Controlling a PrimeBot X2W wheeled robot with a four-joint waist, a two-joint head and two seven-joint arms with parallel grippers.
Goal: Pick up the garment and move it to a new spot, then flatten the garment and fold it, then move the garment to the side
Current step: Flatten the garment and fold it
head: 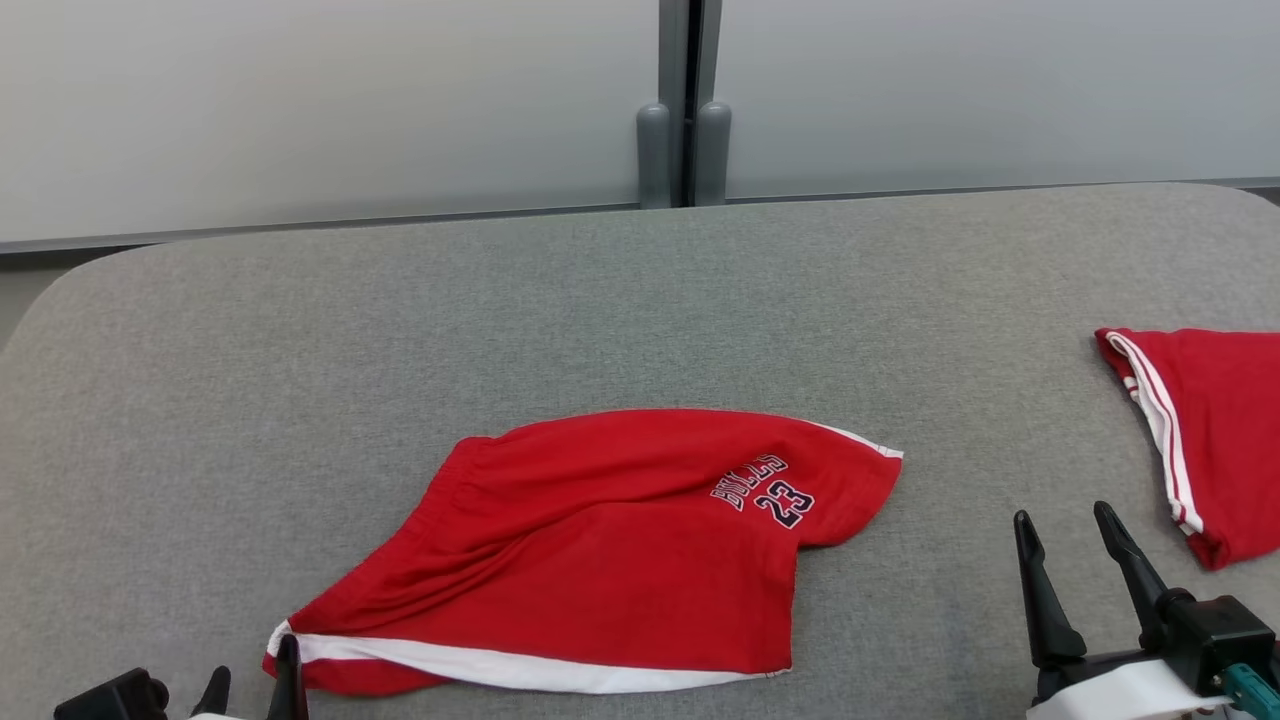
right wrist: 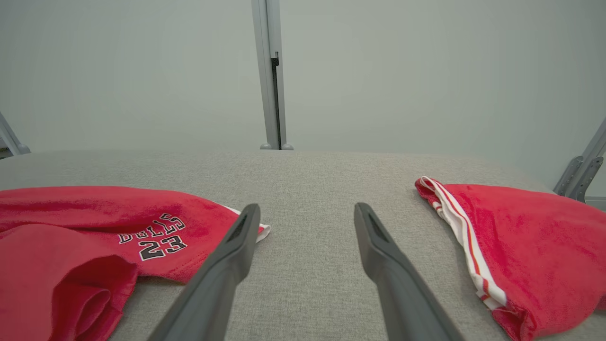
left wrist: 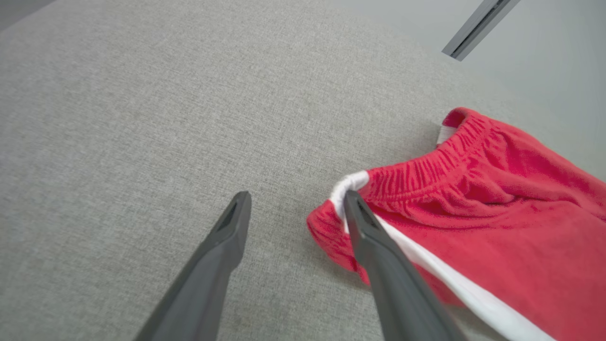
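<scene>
Red shorts (head: 600,540) with white side stripes and "BULLS 23" print lie rumpled in the middle of the grey padded table (head: 640,300). They also appear in the left wrist view (left wrist: 473,213) and the right wrist view (right wrist: 71,227). My left gripper (head: 252,665) (left wrist: 296,196) is open at the near left. One of its fingers (left wrist: 378,255) rests against the white-striped waistband corner, and only a small bit of red cloth edges into the gap. My right gripper (head: 1062,517) (right wrist: 307,208) is open over bare table, to the right of the shorts, holding nothing.
A second red garment (head: 1220,430) (right wrist: 530,237) with white and red striped trim lies at the table's right edge. Behind the table stands a pale wall with a grey vertical post (head: 685,150). Bare grey surface stretches across the far half and the left side.
</scene>
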